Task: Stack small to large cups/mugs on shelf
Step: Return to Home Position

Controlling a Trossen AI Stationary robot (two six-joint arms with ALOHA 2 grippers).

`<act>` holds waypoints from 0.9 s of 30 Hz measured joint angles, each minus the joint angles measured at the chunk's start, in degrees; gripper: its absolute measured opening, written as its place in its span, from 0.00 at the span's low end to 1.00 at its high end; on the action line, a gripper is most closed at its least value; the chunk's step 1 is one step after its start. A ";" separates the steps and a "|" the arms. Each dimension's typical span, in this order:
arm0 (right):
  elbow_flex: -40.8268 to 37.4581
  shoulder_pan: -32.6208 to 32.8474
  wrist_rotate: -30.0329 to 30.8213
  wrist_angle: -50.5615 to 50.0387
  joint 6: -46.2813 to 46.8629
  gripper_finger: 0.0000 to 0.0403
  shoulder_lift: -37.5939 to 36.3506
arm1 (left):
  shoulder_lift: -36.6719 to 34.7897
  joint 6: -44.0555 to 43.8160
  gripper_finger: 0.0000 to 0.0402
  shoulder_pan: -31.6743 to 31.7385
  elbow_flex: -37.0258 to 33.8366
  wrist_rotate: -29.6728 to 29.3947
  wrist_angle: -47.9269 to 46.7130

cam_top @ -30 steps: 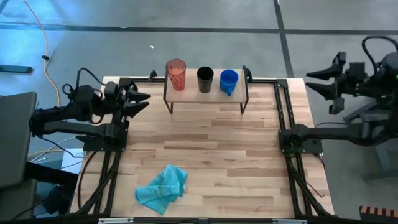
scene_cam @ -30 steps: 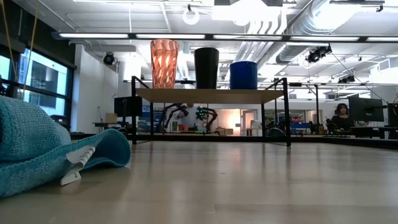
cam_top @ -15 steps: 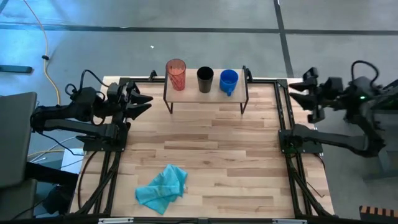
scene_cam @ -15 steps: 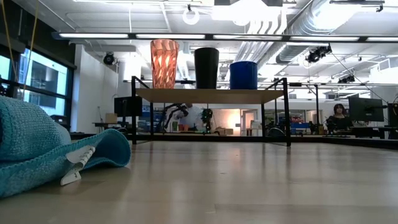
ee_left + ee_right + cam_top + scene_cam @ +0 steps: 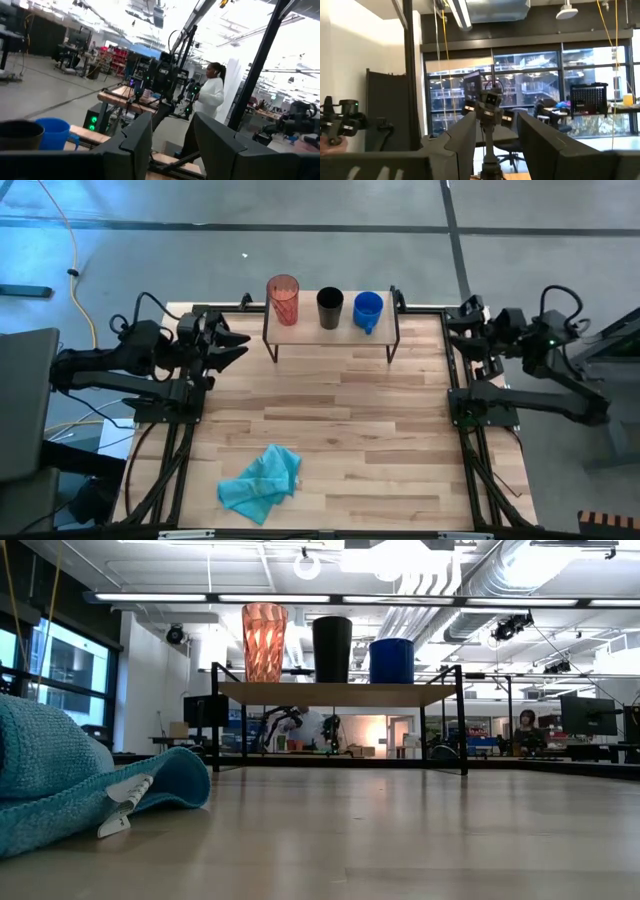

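Ribbed translucent red tumbler (image 5: 283,298), smooth black cup (image 5: 329,306) and blue handled mug (image 5: 367,310) stand in a row on the thin-legged light-wood shelf (image 5: 308,329), between left jaws and right jaws, both released, empty.

No legible text, brand or number anywhere, white tag (image 5: 122,802) on teal cloth (image 5: 50,775) too small to read
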 joint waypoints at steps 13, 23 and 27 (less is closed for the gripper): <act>-0.10 5.28 3.91 -2.06 -2.02 0.34 2.49 | 0.26 11.17 0.34 -11.02 0.00 -13.26 2.29; -0.10 5.33 7.38 -10.06 -5.41 0.34 2.76 | 0.26 13.27 0.34 -13.46 0.00 -14.64 -3.72; -0.10 5.27 7.49 -10.05 -5.40 0.34 2.89 | -0.69 14.52 0.34 -13.44 -0.51 -14.88 -4.12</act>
